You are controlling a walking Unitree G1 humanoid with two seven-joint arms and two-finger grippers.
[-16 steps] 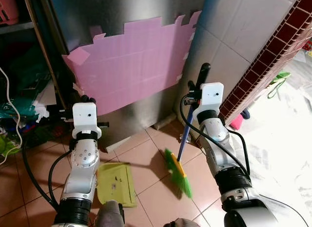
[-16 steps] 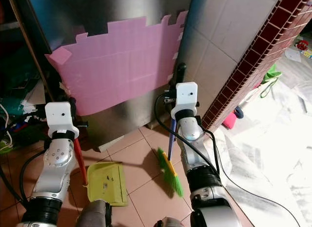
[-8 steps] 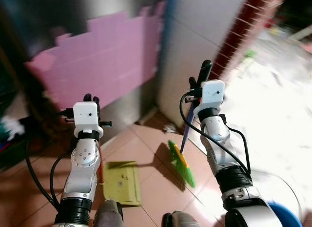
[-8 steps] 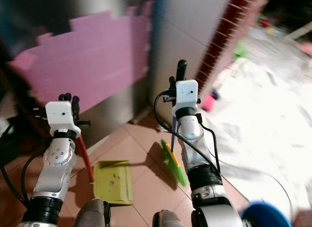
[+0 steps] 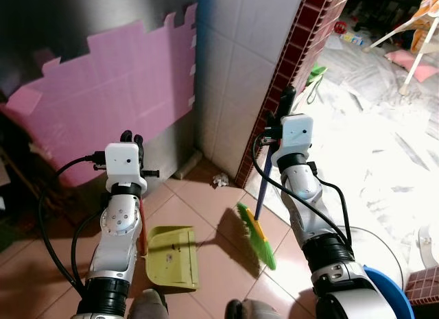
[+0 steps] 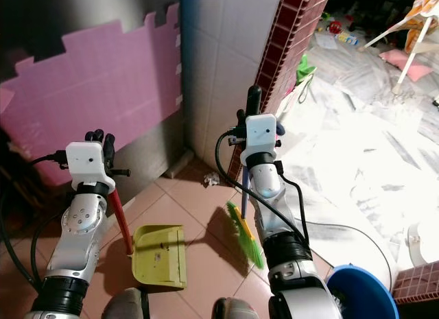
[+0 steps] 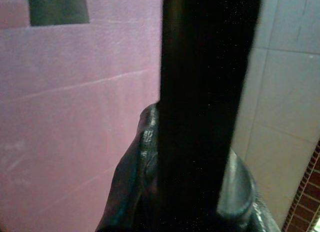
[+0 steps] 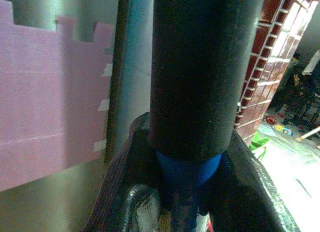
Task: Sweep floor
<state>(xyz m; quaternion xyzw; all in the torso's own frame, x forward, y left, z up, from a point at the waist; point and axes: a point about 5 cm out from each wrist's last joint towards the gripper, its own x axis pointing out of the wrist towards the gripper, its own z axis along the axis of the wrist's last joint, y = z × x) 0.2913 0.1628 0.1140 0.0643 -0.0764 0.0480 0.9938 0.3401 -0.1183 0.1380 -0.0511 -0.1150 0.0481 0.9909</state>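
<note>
My left gripper is shut on the black top of the dustpan's red handle. The yellow-green dustpan rests on the terracotta tiles in front of me. My right gripper is shut on the broom's black grip, with the blue shaft slanting down to the green bristle head on the floor, right of the dustpan. A small crumpled scrap lies on the floor by the wall corner, beyond the broom head.
A pink foam mat covers the steel surface ahead on the left. White tiled wall and a red brick column stand ahead. A blue bucket sits at the lower right, a cable crosses the pale floor.
The camera has turned right, so the pink mat slid left and the blue bucket came into view. Both grippers keep their holds.
</note>
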